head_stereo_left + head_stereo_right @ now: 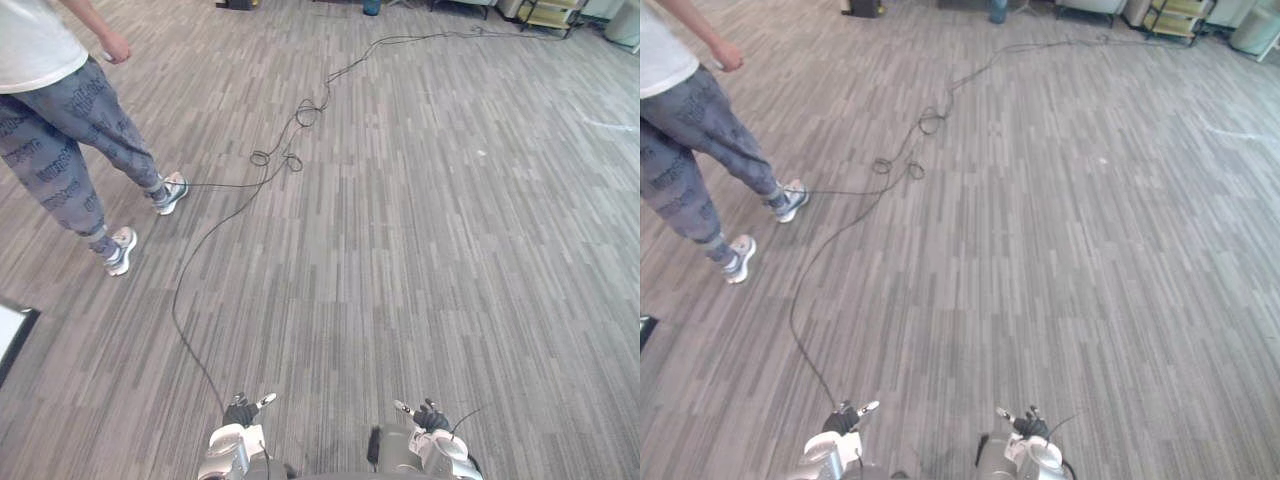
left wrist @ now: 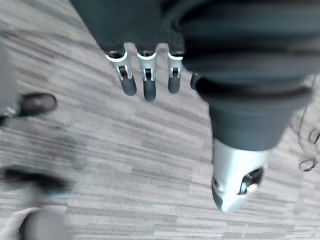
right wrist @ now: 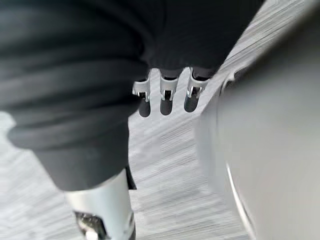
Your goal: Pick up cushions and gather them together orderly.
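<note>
**Spotter:** What are the hands doing?

**Operator:** Both are low in front of me, the left hand (image 1: 240, 412) and the right hand (image 1: 430, 417), well apart from each other. On the left wrist view the fingers (image 2: 144, 80) hang straight and loose over bare floor with nothing between them. The right hand's fingers (image 3: 167, 97) look the same: relaxed, fully spread and empty.

**Spotter:** And the cushions?

**Operator:** Neither hand holds one, and from here I cannot tell where they lie. Ahead of me there is striped grey floor (image 1: 420, 230), and a person (image 1: 60, 120) is walking at my left. I judge the step in hand is finding the first cushion, not grasping it.

**Spotter:** How do you do that well?

**Operator:** I would turn the head slowly and sweep the room before I walk, so I don't commit to a direction blind. I give the person a wide berth. The fingers should be slack like this until a cushion is right under a palm.

**Spotter:** Which view do you trust for what?

**Operator:** The head views give me the room: the person, the open floor and a shelf cart (image 1: 545, 12) at the far edge. The hands are small there. The wrist views show the fingers from close, which settles that they are empty.
</note>
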Tool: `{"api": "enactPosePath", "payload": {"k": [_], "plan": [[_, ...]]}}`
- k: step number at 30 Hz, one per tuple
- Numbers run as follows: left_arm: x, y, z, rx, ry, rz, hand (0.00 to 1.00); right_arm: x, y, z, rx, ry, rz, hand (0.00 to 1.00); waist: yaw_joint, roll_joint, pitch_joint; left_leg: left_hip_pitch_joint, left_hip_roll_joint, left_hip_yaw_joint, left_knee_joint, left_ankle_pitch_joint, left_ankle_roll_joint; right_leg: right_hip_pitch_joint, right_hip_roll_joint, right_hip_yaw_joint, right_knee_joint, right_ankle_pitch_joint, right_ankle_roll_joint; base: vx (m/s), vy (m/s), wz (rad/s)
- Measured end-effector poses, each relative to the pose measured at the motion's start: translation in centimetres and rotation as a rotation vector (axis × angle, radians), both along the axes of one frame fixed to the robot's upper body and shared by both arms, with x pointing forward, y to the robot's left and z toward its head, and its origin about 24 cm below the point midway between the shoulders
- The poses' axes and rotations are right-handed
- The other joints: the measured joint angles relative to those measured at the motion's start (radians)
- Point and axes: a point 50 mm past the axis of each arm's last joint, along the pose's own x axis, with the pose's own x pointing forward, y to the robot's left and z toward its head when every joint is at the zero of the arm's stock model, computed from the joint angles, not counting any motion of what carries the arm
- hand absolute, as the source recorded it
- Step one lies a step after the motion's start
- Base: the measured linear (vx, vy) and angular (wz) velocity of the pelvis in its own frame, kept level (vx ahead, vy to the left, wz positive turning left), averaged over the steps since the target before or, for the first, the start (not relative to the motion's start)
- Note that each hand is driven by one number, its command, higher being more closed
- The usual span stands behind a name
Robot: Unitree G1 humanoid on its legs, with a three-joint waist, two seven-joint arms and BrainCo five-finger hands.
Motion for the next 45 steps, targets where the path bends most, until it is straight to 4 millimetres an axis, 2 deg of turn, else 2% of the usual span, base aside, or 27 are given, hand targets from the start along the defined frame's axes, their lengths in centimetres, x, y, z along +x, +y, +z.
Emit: {"api": "enactPosePath", "payload": {"k": [2, 3, 4, 5, 6, 7, 8, 9, 11, 13, 14, 16, 17, 20, 21, 23, 25, 26, 29, 32, 35, 36, 37, 39, 41, 43, 45], "plan": [[0.3, -0.1, 0.1, -0.004, -0.008, -0.002, 0.00, -0.4, 0.0, -0.3, 0.005, 0.022, -0.003, 0.00, -0.002, -0.005, 0.003, 0.064, -0.015, -0.021, -0.038, 0.003, -0.012, 0.020, 0.055, -0.006, -0.319, 0.138, -0.032, 0.73, -0.092, 0.30], [0.0, -0.3, -0.1, -0.016, 0.002, 0.008, 0.00, -0.6, -0.1, -0.4, 0.008, 0.029, -0.011, 0.00, -0.005, 0.001, 0.004, 0.111, -0.007, -0.052, -0.037, -0.001, -0.041, 0.039, 0.073, 0.021, -0.343, 0.270, -0.130, 0.84, -0.139, 0.19], [-0.1, -1.0, -0.2, -0.045, 0.004, 0.035, 0.00, -0.2, -1.3, -0.1, -0.023, 0.017, -0.011, 0.00, -0.003, 0.054, 0.011, 0.136, 0.039, -0.059, -0.006, 0.020, -0.078, 0.044, 0.086, -0.002, -0.250, 0.192, -0.156, 0.71, -0.143, 0.20], [-0.3, -1.1, -0.3, -0.045, 0.014, 0.031, 0.00, -0.1, -1.5, 0.0, -0.027, 0.011, -0.017, 0.00, -0.006, 0.067, 0.015, 0.116, 0.058, -0.077, 0.069, 0.040, -0.102, 0.051, 0.083, -0.008, -0.211, 0.144, -0.153, 0.67, -0.187, 0.15], [-0.1, -1.2, -0.2, -0.042, 0.009, 0.021, 0.00, -0.1, -1.6, 0.0, -0.026, 0.009, -0.028, 0.00, -0.014, 0.072, 0.023, 0.052, 0.098, -0.117, 0.257, 0.084, -0.090, 0.084, 0.088, -0.015, -0.187, 0.085, -0.149, 0.66, -0.249, 0.19], [-0.4, -1.0, -0.3, -0.043, 0.014, 0.036, 0.00, -0.1, -1.6, 0.0, -0.020, 0.008, -0.037, 0.00, -0.015, 0.087, 0.033, -0.077, 0.171, -0.184, 0.583, 0.244, -0.077, 0.157, 0.111, -0.010, -0.206, 0.038, -0.150, 0.53, -0.209, -0.03], [-0.5, -0.8, -0.3, -0.042, 0.016, 0.046, 0.00, 0.0, -1.5, 0.0, -0.013, 0.005, -0.040, 0.00, -0.008, 0.092, 0.037, -0.129, 0.196, -0.206, 0.698, 0.283, -0.087, 0.187, 0.124, -0.001, -0.218, 0.024, -0.153, 0.63, -0.127, -0.51], [-0.7, -0.4, -0.3, -0.036, 0.011, 0.066, 0.00, 0.3, -1.0, 0.1, -0.007, 0.003, -0.015, 0.00, 0.007, 0.088, 0.055, -0.225, 0.238, -0.213, 0.912, 0.237, -0.082, 0.262, 0.152, 0.033, -0.243, -0.004, -0.166, 0.60, -0.046, -0.82], [-0.1, 0.2, 0.2, -0.017, -0.026, 0.072, 0.00, 0.3, 0.4, -0.3, 0.017, 0.023, 0.026, 0.00, 0.026, 0.060, 0.073, -0.349, 0.250, -0.195, 1.005, 0.156, -0.058, 0.388, 0.160, 0.082, -0.303, -0.035, -0.167, 0.64, -0.035, -0.76], [0.5, 0.2, 0.7, -0.011, -0.069, 0.071, 0.00, 0.4, 1.3, -0.4, 0.029, 0.032, 0.065, 0.00, 0.035, 0.040, 0.074, -0.452, 0.266, -0.122, 0.906, 0.115, -0.029, 0.496, 0.159, 0.141, -0.385, -0.046, -0.153, 0.61, 0.051, -0.86], [0.8, 0.2, 1.0, -0.006, -0.097, 0.071, 0.00, 0.9, 1.9, -0.2, 0.034, 0.021, 0.088, 0.00, 0.044, 0.040, 0.071, -0.535, 0.260, -0.090, 0.716, 0.100, -0.019, 0.577, 0.155, 0.205, -0.449, -0.058, -0.131, 0.56, 0.093, -1.01], [0.8, 0.3, 1.0, -0.003, -0.101, 0.073, 0.00, 0.8, 2.1, -0.3, 0.040, 0.025, 0.086, 0.00, 0.052, 0.043, 0.068, -0.554, 0.235, -0.094, 0.524, 0.105, -0.026, 0.622, 0.145, 0.255, -0.482, -0.070, -0.110, 0.61, 0.210, -1.12], [0.6, 0.3, 1.0, -0.003, -0.100, 0.080, 0.00, 0.2, 2.2, -0.5, 0.054, 0.037, 0.062, 0.00, 0.066, 0.039, 0.057, -0.554, 0.187, -0.132, 0.262, 0.147, -0.050, 0.675, 0.115, 0.315, -0.521, -0.105, -0.074, 0.64, 0.291, -1.12], [0.3, 0.5, 0.9, 0.002, -0.095, 0.079, 0.00, -0.9, 2.1, -1.0, 0.059, 0.070, 0.050, 0.00, 0.083, 0.012, 0.006, -0.569, 0.130, -0.188, 0.240, 0.273, -0.051, 0.711, 0.062, 0.385, -0.531, -0.147, -0.057, 0.66, 0.389, -0.86], [0.2, 0.9, 0.9, 0.015, -0.092, 0.081, 0.00, -1.4, 2.0, -1.1, 0.061, 0.081, 0.044, 0.00, 0.079, -0.019, -0.013, -0.574, 0.112, -0.169, 0.294, 0.226, -0.006, 0.699, 0.025, 0.393, -0.500, -0.132, -0.034, 0.78, 0.443, -0.60], [0.1, 1.5, 0.9, 0.031, -0.087, 0.079, 0.00, -2.0, 1.9, -1.4, 0.060, 0.097, 0.029, 0.00, 0.079, -0.052, -0.033, -0.540, 0.097, -0.129, 0.374, 0.129, 0.016, 0.655, -0.011, 0.417, -0.342, -0.100, 0.019, 0.75, 0.421, -0.47], [-0.1, 1.6, 0.6, 0.036, -0.058, 0.064, 0.00, -2.1, 1.7, -1.4, 0.058, 0.096, 0.041, 0.00, 0.073, -0.064, -0.017, -0.386, 0.065, -0.077, 0.328, 0.073, 0.033, 0.471, -0.031, 0.426, 0.146, 0.006, 0.143, 0.72, 0.367, -0.59], [-0.3, 1.3, 0.4, 0.031, -0.039, 0.053, 0.00, -2.1, 1.6, -1.4, 0.055, 0.096, 0.041, 0.00, 0.069, -0.053, -0.009, -0.317, 0.060, -0.069, 0.298, 0.062, 0.035, 0.419, -0.025, 0.411, 0.280, 0.005, 0.142, 0.67, 0.281, -0.64], [-0.7, 0.2, -0.1, 0.015, -0.002, 0.010, 0.00, -1.2, 1.3, -0.7, 0.035, 0.040, 0.049, 0.00, 0.062, -0.006, 0.003, -0.087, 0.056, 0.022, 0.145, 0.046, 0.026, 0.214, -0.012, 0.221, 0.405, -0.053, 0.047, 0.55, 0.229, -0.81], [0.3, 0.1, 0.2, 0.019, -0.018, -0.015, 0.00, -0.3, 1.1, -0.2, 0.029, -0.005, 0.043, 0.00, 0.031, -0.022, 0.008, 0.037, 0.026, 0.037, 0.038, 0.030, 0.001, 0.060, -0.024, 0.005, 0.179, -0.061, -0.004, 0.53, 0.106, -0.15], [0.2, -0.9, 0.0, -0.004, -0.004, -0.043, 0.00, -0.8, 0.4, -0.3, 0.026, 0.002, 0.002, 0.00, 0.010, -0.032, 0.010, 0.144, -0.009, 0.018, -0.024, 0.030, 0.001, 0.039, 0.004, -0.068, -0.215, 0.082, -0.058, 0.62, -0.053, 0.33], [-0.4, -1.5, -0.3, -0.021, 0.013, -0.040, 0.00, -1.2, 0.0, -0.4, 0.016, 0.012, 0.000, 0.00, 0.003, -0.024, 0.012, 0.203, -0.013, -0.006, -0.027, 0.030, 0.000, 0.046, 0.018, -0.038, -0.192, 0.186, -0.177, 0.68, -0.111, 0.07], [-0.8, -1.7, -0.4, -0.029, 0.026, -0.050, 0.00, -0.9, -0.7, -0.2, -0.003, 0.006, 0.007, 0.00, 0.003, 0.011, 0.005, 0.211, 0.014, -0.008, -0.011, 0.047, -0.027, 0.045, 0.022, -0.055, -0.139, 0.133, -0.170, 0.68, -0.129, 0.06], [-0.8, -1.7, -0.5, -0.035, 0.027, -0.041, 0.00, -0.6, -1.6, 0.1, -0.018, -0.010, -0.011, 0.00, -0.006, 0.057, 0.008, 0.155, 0.089, -0.079, 0.200, 0.106, -0.080, 0.060, 0.040, -0.061, -0.045, 0.009, -0.182, 0.66, -0.216, -0.06], [-0.8, -1.5, -0.5, -0.038, 0.027, -0.029, 0.00, -0.5, -1.6, 0.1, -0.016, -0.010, -0.016, 0.00, -0.004, 0.088, 0.023, -0.024, 0.195, -0.204, 0.654, 0.265, -0.112, 0.168, 0.113, -0.037, -0.089, -0.048, -0.183, 0.68, -0.240, -0.50], [-0.8, -0.9, -0.3, -0.035, 0.010, 0.005, 0.00, -0.2, -0.7, 0.0, -0.003, -0.003, 0.015, 0.00, 0.017, 0.079, 0.044, -0.173, 0.244, -0.216, 0.959, 0.213, -0.100, 0.290, 0.172, 0.022, -0.168, -0.061, -0.195, 0.55, -0.093, -1.03], [-0.4, -0.5, 0.1, -0.025, -0.028, 0.022, 0.00, -0.2, 0.7, -0.3, 0.020, 0.021, 0.059, 0.00, 0.025, 0.047, 0.050, -0.323, 0.254, -0.178, 0.981, 0.128, -0.055, 0.431, 0.188, 0.093, -0.283, -0.064, -0.191, 0.58, -0.009, -0.98]]}}
